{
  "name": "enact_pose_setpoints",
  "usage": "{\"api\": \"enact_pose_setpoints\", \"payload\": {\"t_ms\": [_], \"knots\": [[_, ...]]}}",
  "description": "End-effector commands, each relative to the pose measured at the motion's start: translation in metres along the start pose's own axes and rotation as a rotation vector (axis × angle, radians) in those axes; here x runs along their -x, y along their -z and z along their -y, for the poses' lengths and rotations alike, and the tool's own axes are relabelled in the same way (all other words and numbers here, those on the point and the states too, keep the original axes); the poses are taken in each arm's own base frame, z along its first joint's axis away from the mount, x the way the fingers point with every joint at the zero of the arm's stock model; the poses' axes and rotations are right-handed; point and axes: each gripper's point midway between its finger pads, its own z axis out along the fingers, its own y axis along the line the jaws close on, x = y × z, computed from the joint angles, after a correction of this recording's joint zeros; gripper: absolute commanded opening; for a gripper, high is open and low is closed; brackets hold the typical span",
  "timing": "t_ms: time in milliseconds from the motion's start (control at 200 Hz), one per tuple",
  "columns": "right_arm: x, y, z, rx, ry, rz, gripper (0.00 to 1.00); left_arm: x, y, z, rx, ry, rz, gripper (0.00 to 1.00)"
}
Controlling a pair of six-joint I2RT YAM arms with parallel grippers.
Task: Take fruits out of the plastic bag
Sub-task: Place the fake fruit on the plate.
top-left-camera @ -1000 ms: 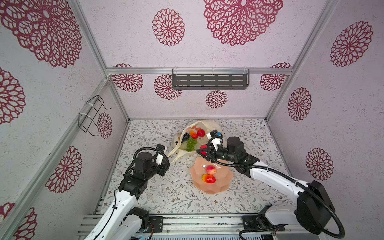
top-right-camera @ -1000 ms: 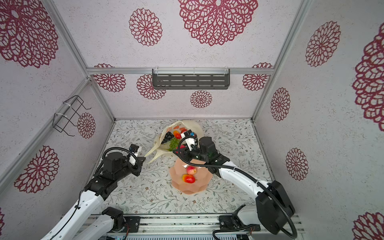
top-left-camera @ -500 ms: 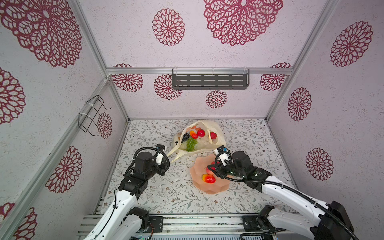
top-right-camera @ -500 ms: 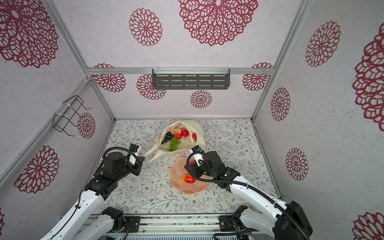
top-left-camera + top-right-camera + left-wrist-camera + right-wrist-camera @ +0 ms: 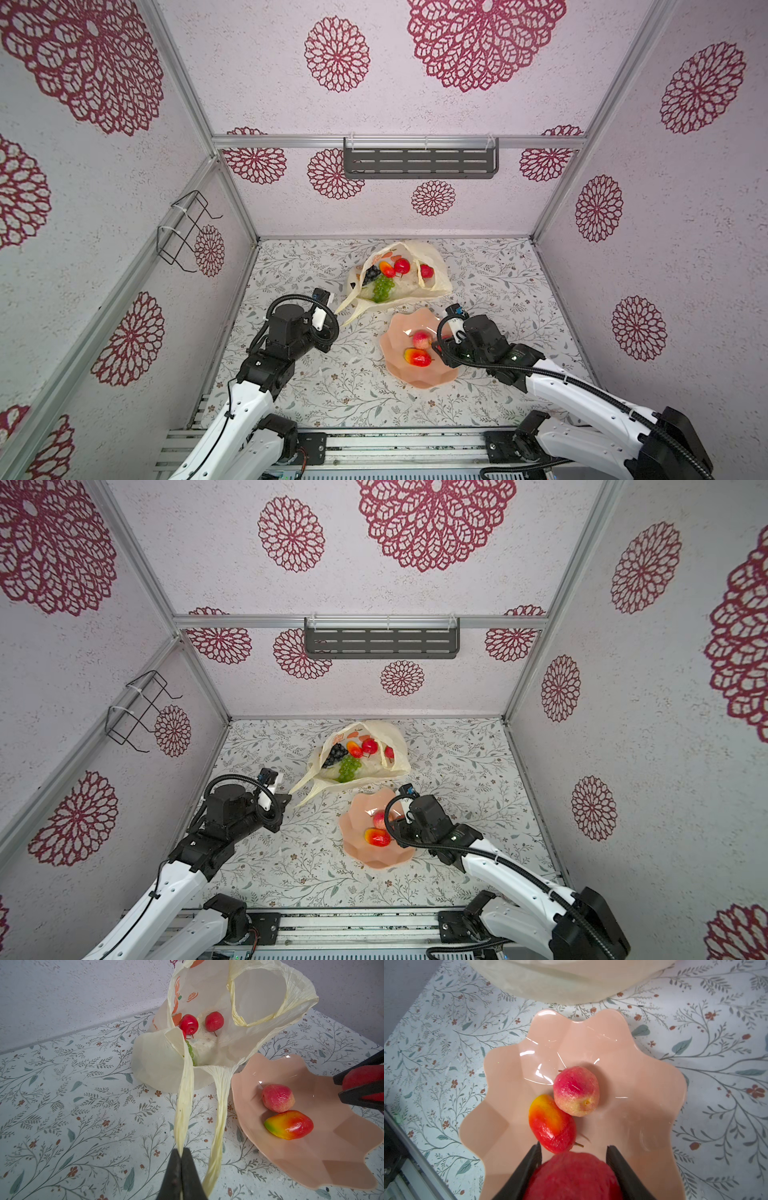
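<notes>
The plastic bag (image 5: 432, 266) lies open at the back of the table. Its fruits include a round red one (image 5: 401, 266), a mango (image 5: 387, 269), another round red one, and purple grapes (image 5: 371, 274) and green grapes (image 5: 382, 286). My left gripper (image 5: 182, 1150) is shut on one stretched bag handle (image 5: 182, 1105); the second handle (image 5: 218, 1115) hangs free beside it. My right gripper (image 5: 574, 1148) holds a round red fruit (image 5: 573, 1176) over the right side of the pink bowl (image 5: 643, 1084). A peach-red fruit (image 5: 576, 1091) and a red-yellow mango (image 5: 550, 1122) lie in that bowl.
The scalloped bowl (image 5: 419, 378) stands just in front of the bag, right of centre. A grey shelf (image 5: 419, 160) hangs on the back wall and a wire rack (image 5: 183, 232) on the left wall. The enclosure walls close three sides.
My right arm has drawn back from the bag's mouth to above the bowl, carrying the red fruit. The left arm has kept still on the handle.
</notes>
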Motion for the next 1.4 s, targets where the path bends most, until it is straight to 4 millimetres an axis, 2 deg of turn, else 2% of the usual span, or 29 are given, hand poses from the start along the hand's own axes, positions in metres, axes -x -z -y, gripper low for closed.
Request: {"api": "enact_pose_setpoints", "payload": {"t_ms": [0, 165, 666, 796, 1151, 1396], "knots": [[0.002, -0.003, 0.004, -0.032, -0.032, 0.003, 0.54, 0.013, 0.005, 0.006, -0.017, -0.016, 0.034, 0.06], [-0.003, -0.012, 0.008, -0.054, -0.031, -0.023, 0.61, 0.013, 0.007, 0.005, -0.007, -0.020, 0.027, 0.07], [-0.016, -0.030, 0.015, -0.084, -0.029, -0.071, 0.75, 0.014, 0.010, 0.006, -0.008, -0.025, 0.035, 0.08], [-0.015, -0.029, 0.016, -0.088, -0.030, -0.063, 0.80, 0.014, 0.010, 0.006, -0.008, -0.027, 0.037, 0.08], [-0.010, -0.017, 0.019, -0.099, -0.033, -0.018, 0.84, 0.014, 0.009, 0.006, -0.008, -0.027, 0.035, 0.08], [-0.010, -0.015, 0.015, -0.071, -0.054, 0.006, 0.91, 0.013, 0.009, 0.007, -0.010, -0.028, 0.032, 0.09]]}}
